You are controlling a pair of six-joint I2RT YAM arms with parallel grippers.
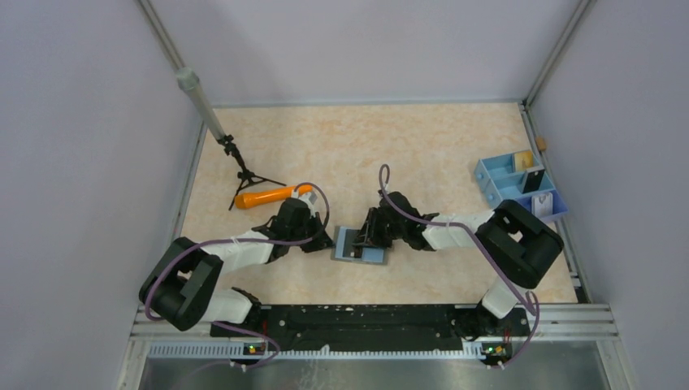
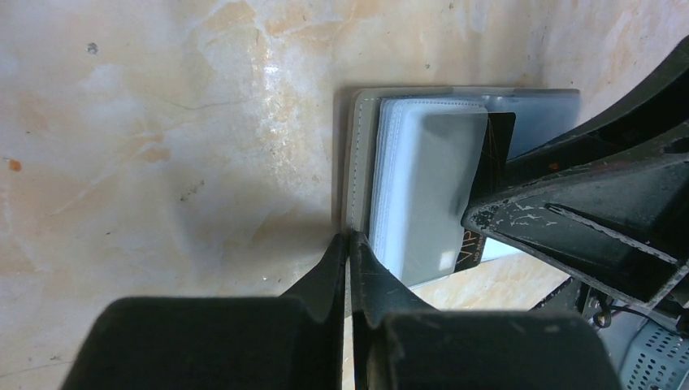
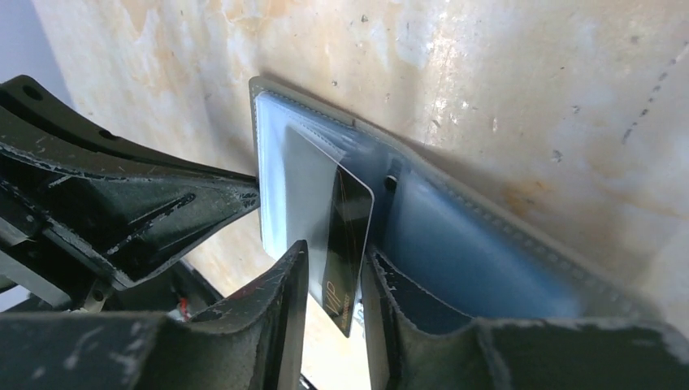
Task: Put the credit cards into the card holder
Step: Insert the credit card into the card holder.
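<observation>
Left arm reaches low from the near left toward mid-table, forearm almost flat. Left gripper [image 2: 349, 240] is clenched, its tips together at the grey near-left edge of the wallet [image 2: 361, 146]; cannot tell whether they pinch the cover or only press on it. Right arm is folded, elbow high at the near right, forearm stretched left and angled down. Right gripper [image 3: 335, 256] sits over the wallet with its fingers [image 3: 284, 301] parted and released. Black card [image 3: 349, 219] stands between them, with a gap showing on its left side. Wallet lies open and flat on the table [image 1: 406, 146] at centre, between the two grippers, light blue lining up. The card's leading end is tucked under a clear sleeve [image 3: 305, 179] on the wallet's left half; its lettered end pokes out between the fingers. Blue tray [image 1: 487, 175] sits at the far right edge, well apart. In it: a second black card [image 1: 534, 180] upright in a middle compartment, a white card [image 1: 543, 203] at the near end, something small and yellow [image 1: 526, 158] at the far end. Orange stick [image 1: 268, 196] lies on the table to the left, beyond the left gripper.
</observation>
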